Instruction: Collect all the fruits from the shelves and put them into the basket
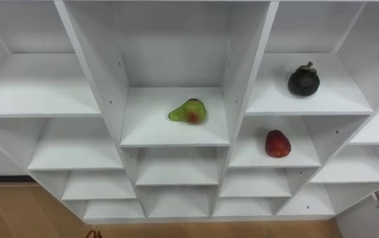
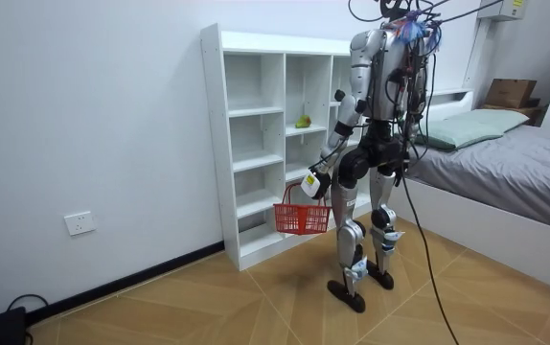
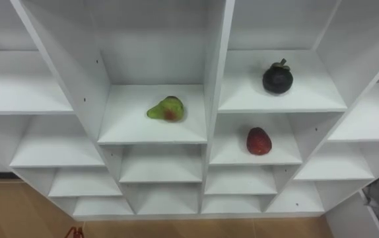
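One pear [image 1: 189,111], one mangosteen [image 1: 304,80], one strawberry [image 1: 277,143], one red basket [image 2: 302,218], one white closet [image 1: 103,73]

Closet [image 1: 245,59] compartments, fronts open.
Upright dividers [image 1: 103,73] flank the pear [image 1: 188,111]; bare shelf [image 1: 150,125] lies at its 3, 9 and 12 o'clock.

We see smooth, matt white shelves [image 1: 150,129], a glossy red fruit [image 1: 277,143], a plastic basket [image 2: 302,219] and a wood-grain floor [image 1: 18,211].

White wall [image 2: 93,115], socket [image 2: 80,223] low on it. Herringbone wood floor [image 2: 208,307]. White open shelf unit [image 2: 214,153] against wall. Grey-covered bed [image 2: 534,158] near, at room view's right.
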